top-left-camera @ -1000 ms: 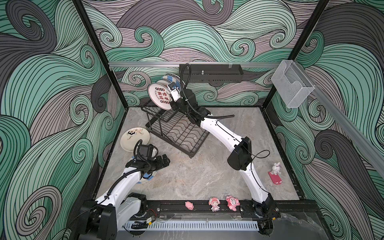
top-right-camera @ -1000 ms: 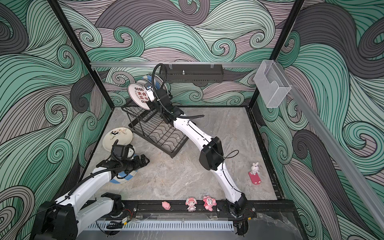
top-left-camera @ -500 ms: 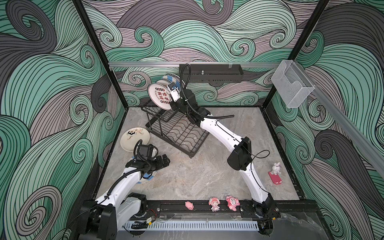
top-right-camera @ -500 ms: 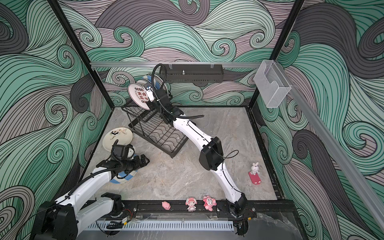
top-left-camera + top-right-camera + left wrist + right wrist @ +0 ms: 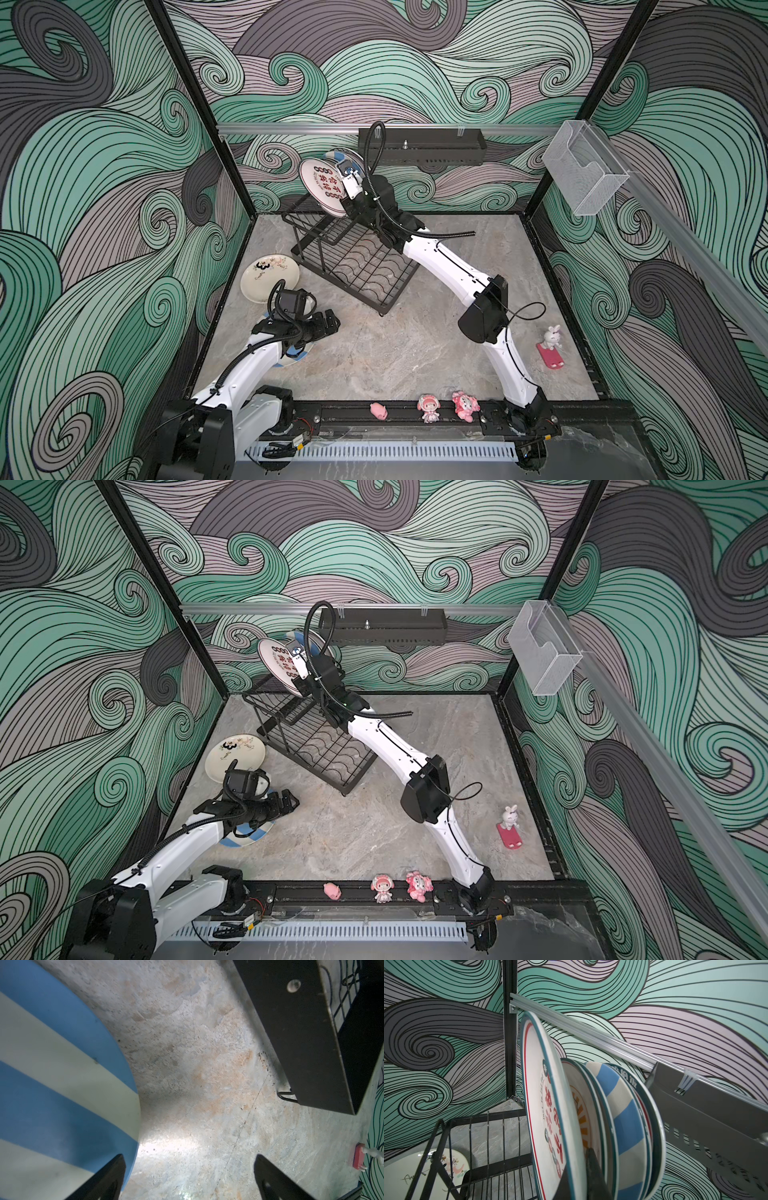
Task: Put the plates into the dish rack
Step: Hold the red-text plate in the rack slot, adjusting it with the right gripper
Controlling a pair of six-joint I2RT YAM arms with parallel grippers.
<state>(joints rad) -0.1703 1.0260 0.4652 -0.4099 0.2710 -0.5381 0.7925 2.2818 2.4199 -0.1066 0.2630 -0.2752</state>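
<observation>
Seat Chinese-character plate point(image 5: 548, 1126) (gripped upright in closed jaws of right gripper point(image 5: 581, 1178) at upper tier of dish rack point(image 5: 357, 266)) squarely in slot beside racked plates point(image 5: 623, 1126) before release. Leave left gripper point(image 5: 189, 1167) — jaws open — by blue-striped plate point(image 5: 52, 1064) on tabletop point(image 5: 197, 1064).

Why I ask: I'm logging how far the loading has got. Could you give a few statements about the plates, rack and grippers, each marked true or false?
1. The right gripper is shut on the rim of the character plate at the dish rack. True.
2. The left gripper is clamped on the blue-striped plate. False: its jaws stand open above that plate's edge.
3. Every plate is in the dish rack. False: the floral plate and the blue-striped plate lie flat on the table.
4. Several upright plates stand on edge behind the character plate. True.
</observation>
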